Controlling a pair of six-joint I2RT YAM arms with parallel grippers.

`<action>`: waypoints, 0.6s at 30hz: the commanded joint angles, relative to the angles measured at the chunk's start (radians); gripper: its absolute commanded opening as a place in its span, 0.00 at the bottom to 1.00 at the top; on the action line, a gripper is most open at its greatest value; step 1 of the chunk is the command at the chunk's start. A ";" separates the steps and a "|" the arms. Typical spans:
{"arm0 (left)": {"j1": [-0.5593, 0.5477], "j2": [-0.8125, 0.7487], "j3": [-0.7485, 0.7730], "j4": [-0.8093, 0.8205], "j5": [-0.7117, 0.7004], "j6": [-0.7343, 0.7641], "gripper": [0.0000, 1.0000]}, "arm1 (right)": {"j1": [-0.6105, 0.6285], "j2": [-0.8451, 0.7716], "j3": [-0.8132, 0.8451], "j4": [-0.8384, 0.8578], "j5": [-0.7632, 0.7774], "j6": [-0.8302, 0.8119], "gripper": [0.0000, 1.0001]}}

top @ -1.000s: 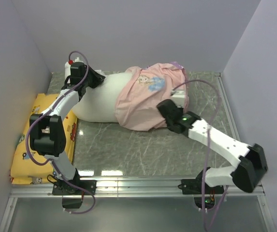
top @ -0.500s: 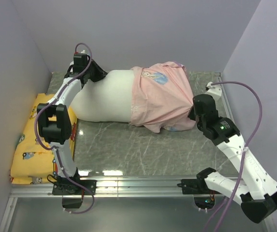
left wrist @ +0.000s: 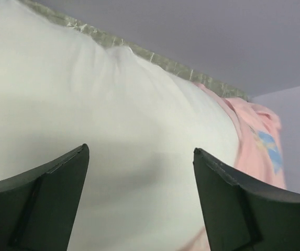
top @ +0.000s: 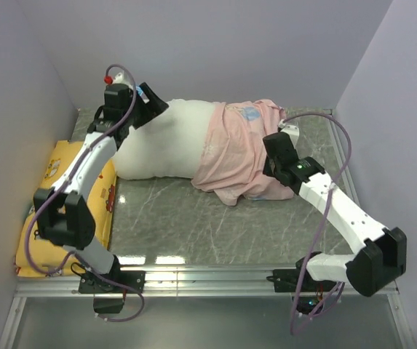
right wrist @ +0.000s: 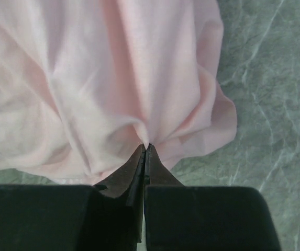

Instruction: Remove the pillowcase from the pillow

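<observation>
pillowcase (top: pixel 241 156): thin pink cloth, matt, creased. pillow (top: pixel 161 145): smooth white fabric, matt. table (top: pixel 186 218): grey-green marbled stone-look, faint sheen.

Yellow, seemingly printed pillow (top: pixel 28 251); marbled table (top: pixel 193 225)

The plump white rectangular pillow (top: pixel 161 145) shows only its left part from above. The rest is hidden inside the bunched pale pink fabric pillowcase (top: pixel 241 149), whose blue cartoon print is too small to make out. In the left wrist view the pillow runs off the left and bottom edges, and the dark fingers (left wrist: pixel 50 198) of the left gripper (left wrist: pixel 140 150) are cut off below. In the right wrist view the pillowcase runs past the top and left edges, and its nipped fold vanishes between the pressed-together tips of the right gripper (right wrist: pixel 147 147). The left arm (top: pixel 84 163) covers part of the yellow cartoon-printed pillow (top: pixel 28 251).
</observation>
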 commanded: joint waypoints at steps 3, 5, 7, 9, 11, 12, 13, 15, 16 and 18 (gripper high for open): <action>-0.103 -0.231 -0.256 0.066 -0.150 -0.096 0.86 | 0.001 0.097 0.034 0.077 -0.027 -0.019 0.00; -0.164 -0.302 -0.391 0.097 -0.249 -0.145 0.88 | 0.003 0.120 0.034 0.085 -0.035 -0.019 0.00; -0.190 -0.331 -0.532 0.193 -0.257 -0.200 0.91 | 0.003 0.129 0.031 0.088 -0.046 -0.020 0.00; -0.192 -0.328 -0.601 0.247 -0.234 -0.233 0.94 | 0.003 0.128 0.025 0.088 -0.044 -0.026 0.01; -0.198 -0.278 -0.652 0.357 -0.194 -0.259 0.99 | 0.001 0.118 0.013 0.087 -0.043 -0.026 0.08; -0.202 -0.256 -0.663 0.394 -0.164 -0.265 0.99 | 0.001 0.105 0.008 0.088 -0.044 -0.036 0.12; -0.213 -0.237 -0.680 0.437 -0.160 -0.276 0.99 | 0.003 0.097 0.003 0.091 -0.050 -0.037 0.15; -0.219 -0.175 -0.689 0.557 -0.145 -0.291 0.99 | 0.003 0.085 -0.012 0.099 -0.067 -0.046 0.26; -0.221 -0.155 -0.685 0.582 -0.144 -0.305 0.99 | 0.003 0.074 -0.017 0.097 -0.081 -0.049 0.30; -0.221 -0.103 -0.671 0.622 -0.141 -0.308 0.99 | 0.010 0.054 -0.026 0.088 -0.081 -0.056 0.44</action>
